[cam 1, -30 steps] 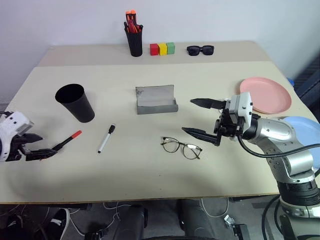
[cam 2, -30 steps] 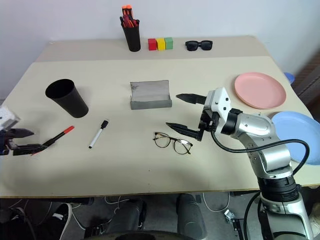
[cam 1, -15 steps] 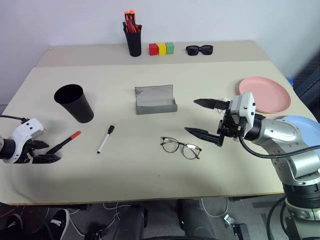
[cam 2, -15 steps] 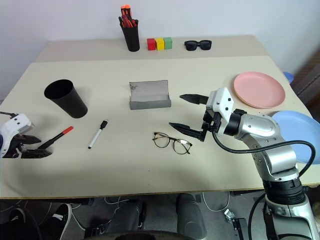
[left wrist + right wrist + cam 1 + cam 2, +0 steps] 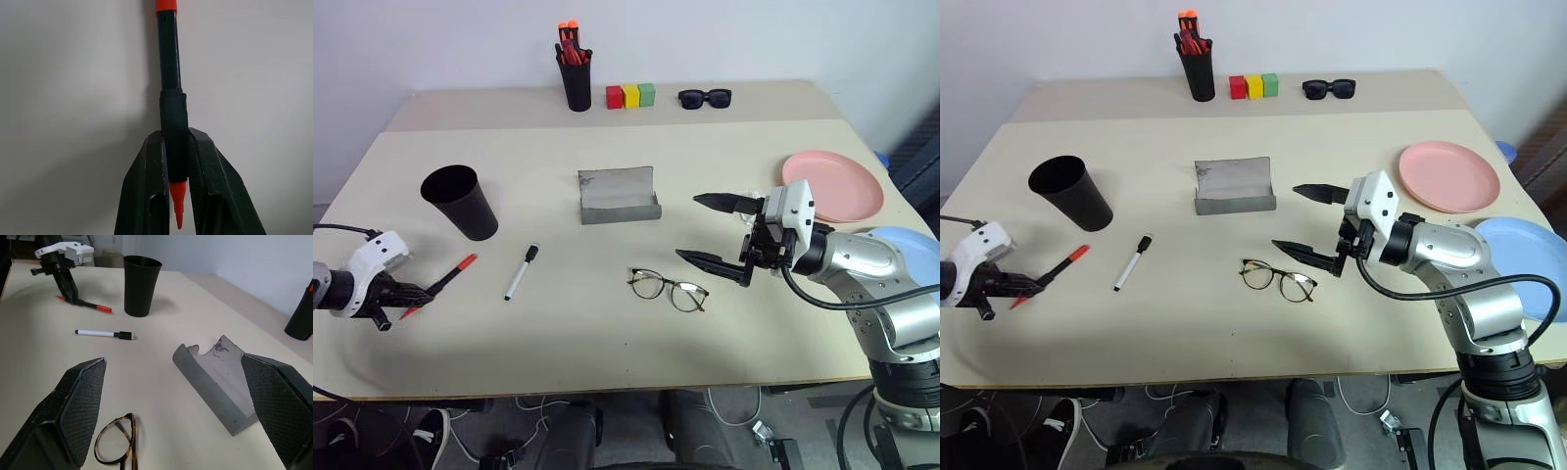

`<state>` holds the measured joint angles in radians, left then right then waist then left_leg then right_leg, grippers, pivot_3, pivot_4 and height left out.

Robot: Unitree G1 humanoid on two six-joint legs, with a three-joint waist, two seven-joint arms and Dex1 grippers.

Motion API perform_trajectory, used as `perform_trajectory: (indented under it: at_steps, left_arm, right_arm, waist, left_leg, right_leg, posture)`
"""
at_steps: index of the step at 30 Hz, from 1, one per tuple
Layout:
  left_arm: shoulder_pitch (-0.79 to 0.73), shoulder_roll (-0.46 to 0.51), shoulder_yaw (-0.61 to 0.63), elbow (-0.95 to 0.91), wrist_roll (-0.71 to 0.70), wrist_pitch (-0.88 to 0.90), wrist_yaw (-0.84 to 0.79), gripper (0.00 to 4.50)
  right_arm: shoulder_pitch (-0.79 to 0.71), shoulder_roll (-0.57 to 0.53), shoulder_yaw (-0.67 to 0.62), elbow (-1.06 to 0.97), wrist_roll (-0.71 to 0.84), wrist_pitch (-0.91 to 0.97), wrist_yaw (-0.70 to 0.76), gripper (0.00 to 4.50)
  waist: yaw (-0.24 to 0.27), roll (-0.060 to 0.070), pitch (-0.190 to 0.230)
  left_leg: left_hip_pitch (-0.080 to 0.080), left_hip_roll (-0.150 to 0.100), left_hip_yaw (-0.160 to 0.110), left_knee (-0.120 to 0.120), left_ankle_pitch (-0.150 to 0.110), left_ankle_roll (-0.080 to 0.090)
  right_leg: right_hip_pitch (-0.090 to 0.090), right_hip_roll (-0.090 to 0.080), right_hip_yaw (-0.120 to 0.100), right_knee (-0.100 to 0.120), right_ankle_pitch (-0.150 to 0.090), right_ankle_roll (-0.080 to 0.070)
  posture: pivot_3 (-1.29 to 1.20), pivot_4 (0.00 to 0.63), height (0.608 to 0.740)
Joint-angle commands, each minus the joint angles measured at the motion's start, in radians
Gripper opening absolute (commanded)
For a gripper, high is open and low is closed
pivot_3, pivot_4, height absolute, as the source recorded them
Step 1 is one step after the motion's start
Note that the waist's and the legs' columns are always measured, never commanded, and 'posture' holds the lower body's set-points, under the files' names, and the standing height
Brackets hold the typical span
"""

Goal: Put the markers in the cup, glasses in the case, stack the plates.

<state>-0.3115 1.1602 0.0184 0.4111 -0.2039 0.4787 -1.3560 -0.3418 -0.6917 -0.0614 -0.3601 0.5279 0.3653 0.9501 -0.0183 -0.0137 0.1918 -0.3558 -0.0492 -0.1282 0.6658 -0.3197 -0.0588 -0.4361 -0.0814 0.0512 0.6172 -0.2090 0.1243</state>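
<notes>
The left gripper (image 5: 175,196) has its jaws clenched on the red-capped marker (image 5: 170,93), which lies on the surface (image 5: 607,323) left of the cup (image 5: 460,201). The right gripper (image 5: 717,235) holds its jaws released above the glasses (image 5: 669,289). The cup and the open case (image 5: 619,196) hold nothing. A second marker (image 5: 521,271) lies right of the cup. No writing is readable.

No legible text (anywhere)
</notes>
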Motion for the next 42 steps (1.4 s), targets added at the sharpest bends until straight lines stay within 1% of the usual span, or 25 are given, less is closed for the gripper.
perform_trajectory:
  at_steps: [1, 3, 5, 6, 9, 11, 13, 14, 17, 21, 24, 26, 28, 33, 37, 42]
  left_arm:
    - [0.011, 0.021, 0.071, -0.127, -0.113, 0.083, -0.082, 0.04]
    - [0.004, 0.056, 0.078, -0.154, -0.137, 0.143, -0.108, 0.04]
    - [-0.023, 0.069, 0.098, -0.163, -0.162, 0.161, -0.119, 0.04]
    - [-0.038, 0.071, 0.110, -0.181, -0.186, 0.179, -0.127, 0.04]
    - [-0.078, 0.037, 0.142, -0.265, -0.237, 0.151, -0.120, 0.04]
    - [-0.120, -0.009, 0.159, -0.288, -0.262, 0.149, -0.079, 0.04]
    - [-0.186, -0.087, 0.200, -0.285, -0.302, 0.163, 0.000, 0.04]
    - [-0.204, -0.111, 0.214, -0.282, -0.313, 0.169, 0.028, 0.04]
    - [-0.279, -0.191, 0.266, -0.238, -0.311, 0.138, 0.160, 0.04]
    - [-0.301, -0.240, 0.331, -0.158, -0.265, -0.043, 0.259, 0.04]
    - [-0.311, -0.267, 0.371, -0.085, -0.261, -0.130, 0.316, 0.04]
    - [-0.367, -0.291, 0.407, -0.025, -0.264, -0.205, 0.377, 0.04]
    - [-0.419, -0.304, 0.429, 0.030, -0.271, -0.250, 0.413, 0.04]
    - [-0.475, -0.322, 0.447, 0.179, -0.236, -0.427, 0.472, 0.04]
    - [-0.468, -0.368, 0.447, 0.239, -0.244, -0.493, 0.478, 0.04]
    - [-0.439, -0.409, 0.467, 0.268, -0.275, -0.500, 0.482, 0.04]
  right_arm:
    - [-0.016, -0.006, -0.014, -0.013, -0.001, -0.017, 0.004, 4.50]
    - [-0.019, -0.003, -0.010, -0.009, -0.005, -0.020, 0.005, 4.50]
    - [-0.020, -0.001, -0.007, -0.005, -0.008, -0.024, 0.007, 4.50]
    - [-0.021, -0.001, -0.007, -0.003, -0.009, -0.026, 0.008, 4.50]
    - [-0.024, 0.000, -0.007, 0.009, -0.014, -0.036, 0.013, 4.50]
    - [-0.027, 0.006, -0.005, 0.013, -0.016, -0.039, 0.011, 4.50]
    - [-0.025, 0.011, -0.002, 0.014, -0.017, -0.043, 0.011, 4.50]
    - [-0.025, 0.012, -0.001, 0.015, -0.017, -0.044, 0.011, 4.50]
    - [-0.024, 0.017, -0.009, 0.010, 0.014, -0.030, 0.014, 4.50]
    - [-0.022, 0.022, -0.040, -0.005, 0.080, -0.007, 0.022, 4.50]
    - [-0.019, 0.027, -0.045, -0.021, 0.119, 0.007, 0.025, 4.50]
    - [-0.030, 0.039, -0.046, -0.020, 0.141, 0.016, 0.019, 4.50]
    - [-0.040, 0.044, -0.040, -0.011, 0.133, 0.011, 0.014, 4.50]
    - [-0.042, 0.045, -0.037, -0.002, 0.121, 0.009, 0.018, 4.50]
    - [-0.038, 0.038, -0.042, -0.003, 0.116, 0.008, 0.018, 4.50]
    - [-0.039, 0.026, -0.045, -0.004, 0.107, 0.011, 0.020, 4.50]
  waist:
    - [-0.001, -0.001, 0.000]
    - [-0.002, -0.001, 0.000]
    - [-0.006, -0.001, 0.000]
    - [-0.006, -0.001, 0.000]
    - [-0.003, -0.001, 0.000]
    - [0.001, -0.001, 0.000]
    - [0.002, -0.001, 0.000]
    - [0.002, -0.001, 0.000]
    - [-0.002, -0.002, 0.000]
    - [-0.007, -0.001, 0.000]
    - [-0.002, -0.001, 0.000]
    - [0.002, -0.002, 0.000]
    - [0.008, -0.004, 0.000]
    - [0.005, -0.004, -0.001]
    - [0.003, -0.004, -0.001]
    - [0.002, -0.004, -0.001]
  left_leg:
    - [0.000, 0.000, 0.000, 0.000, 0.000, 0.000]
    - [0.000, 0.000, 0.000, 0.000, 0.000, 0.000]
    - [0.000, 0.000, 0.000, 0.000, 0.000, 0.000]
    - [0.000, 0.000, 0.000, 0.000, 0.000, 0.000]
    - [0.000, 0.000, 0.000, 0.000, 0.000, 0.000]
    - [0.000, 0.000, 0.000, 0.000, 0.000, 0.000]
    - [0.000, 0.000, 0.000, 0.001, 0.000, 0.000]
    - [0.001, 0.000, 0.000, 0.001, 0.000, 0.000]
    - [0.000, 0.000, -0.001, 0.001, 0.000, 0.000]
    - [0.000, 0.000, -0.001, 0.001, 0.000, 0.000]
    - [0.000, 0.000, 0.000, 0.000, 0.000, 0.000]
    - [0.000, 0.000, 0.000, 0.001, 0.000, 0.000]
    - [-0.001, 0.000, -0.001, 0.002, 0.000, -0.001]
    - [-0.001, -0.002, -0.002, 0.001, 0.000, -0.001]
    - [0.000, -0.002, -0.002, 0.001, 0.001, -0.001]
    - [-0.001, -0.002, -0.002, 0.001, 0.001, -0.001]
  right_leg:
    - [0.000, 0.000, 0.000, 0.000, 0.000, 0.000]
    - [0.000, 0.000, 0.000, 0.000, 0.000, 0.000]
    - [0.000, 0.000, 0.000, 0.000, 0.000, 0.000]
    - [0.000, 0.001, 0.000, 0.000, 0.000, 0.000]
    - [0.000, 0.001, 0.000, 0.000, 0.000, 0.000]
    - [0.000, 0.000, 0.000, 0.000, 0.000, 0.000]
    - [0.000, 0.000, 0.000, 0.000, 0.000, 0.000]
    - [0.001, 0.000, 0.000, 0.001, 0.000, 0.000]
    - [0.000, 0.000, 0.000, 0.001, 0.000, 0.000]
    - [-0.001, 0.000, 0.000, 0.001, 0.000, 0.000]
    - [-0.002, 0.000, 0.001, 0.000, 0.000, 0.000]
    - [-0.001, 0.000, 0.001, 0.000, 0.000, 0.000]
    - [-0.001, 0.000, 0.000, 0.000, 0.000, 0.000]
    - [-0.001, -0.001, 0.000, 0.000, 0.001, 0.000]
    - [-0.001, -0.001, 0.000, 0.000, 0.001, 0.000]
    - [-0.001, -0.001, 0.000, 0.000, 0.001, 0.000]
  posture:
    - [0.00, 0.150, 0.740]
    - [0.00, 0.150, 0.740]
    - [0.00, 0.150, 0.740]
    - [0.00, 0.150, 0.740]
    - [0.00, 0.150, 0.740]
    - [0.00, 0.150, 0.740]
    - [0.00, 0.150, 0.740]
    - [0.00, 0.150, 0.740]
    - [0.00, 0.150, 0.740]
    - [0.00, 0.150, 0.740]
    - [0.00, 0.150, 0.740]
    - [0.00, 0.150, 0.740]
    - [0.00, 0.150, 0.740]
    - [0.00, 0.150, 0.740]
    - [0.00, 0.150, 0.740]
    - [0.00, 0.150, 0.740]
